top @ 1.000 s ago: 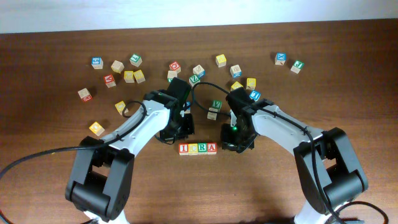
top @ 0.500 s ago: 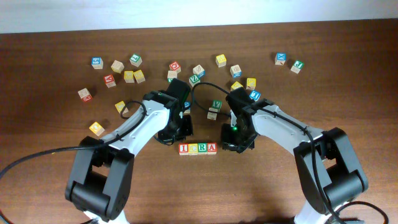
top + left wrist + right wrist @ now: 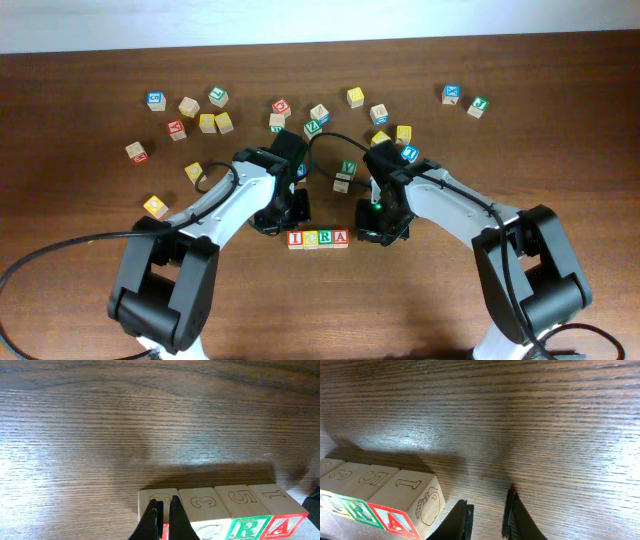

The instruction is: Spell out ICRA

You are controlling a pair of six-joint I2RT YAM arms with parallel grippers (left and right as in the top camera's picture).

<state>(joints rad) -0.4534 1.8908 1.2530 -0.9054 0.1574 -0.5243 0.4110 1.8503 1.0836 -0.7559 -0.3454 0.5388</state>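
Note:
Four wooden cubes stand side by side near the front middle of the table: the I (image 3: pixel 295 239), the C (image 3: pixel 311 239), the R (image 3: pixel 326 238) and the A (image 3: pixel 341 238). Together they read ICRA in the overhead view. My left gripper (image 3: pixel 277 222) is shut and holds nothing. In the left wrist view its tips (image 3: pixel 163 506) hang over the I cube (image 3: pixel 149 497), at the left end of the row. My right gripper (image 3: pixel 377 233) is just right of the A cube (image 3: pixel 405 495). Its jaws (image 3: pixel 488 502) stand slightly apart with only bare table between them.
Several other letter cubes lie scattered across the back of the table, among them a blue one (image 3: pixel 452 94), a green one (image 3: pixel 478 106), a yellow one (image 3: pixel 155 207) and a pair (image 3: pixel 345 172) between the two arms. Both arms' cables run toward the front edge.

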